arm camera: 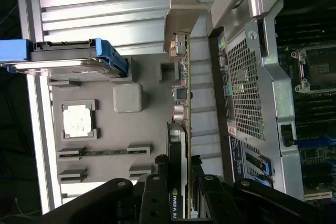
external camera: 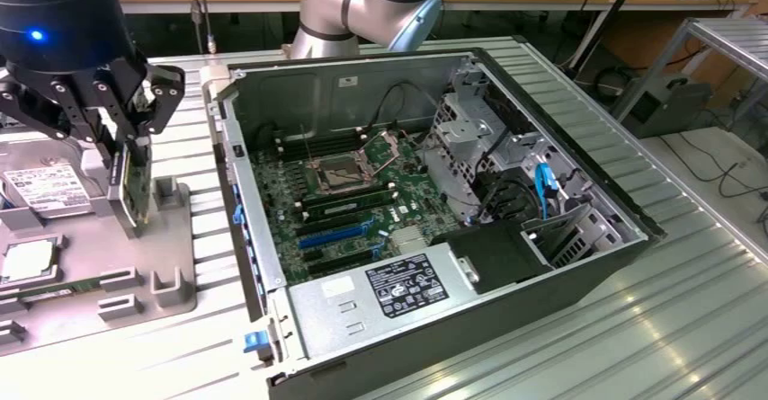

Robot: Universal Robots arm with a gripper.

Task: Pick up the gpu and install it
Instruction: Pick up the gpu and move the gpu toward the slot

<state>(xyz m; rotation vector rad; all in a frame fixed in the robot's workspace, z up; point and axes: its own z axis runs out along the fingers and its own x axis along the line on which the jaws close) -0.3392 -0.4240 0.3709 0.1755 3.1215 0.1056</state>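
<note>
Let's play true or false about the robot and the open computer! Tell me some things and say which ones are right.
1. The gripper is clamped on the thin dark graphics card with a silver metal bracket. True.
2. The card is plugged into the green motherboard. False: it is outside the computer, over the grey plastic parts tray.
3. The black metal computer case is open, so its inside shows. True.
4. The card lies flat. False: it hangs on edge from the gripper.
5. A square silver processor chip sits on the tray. True.
</note>
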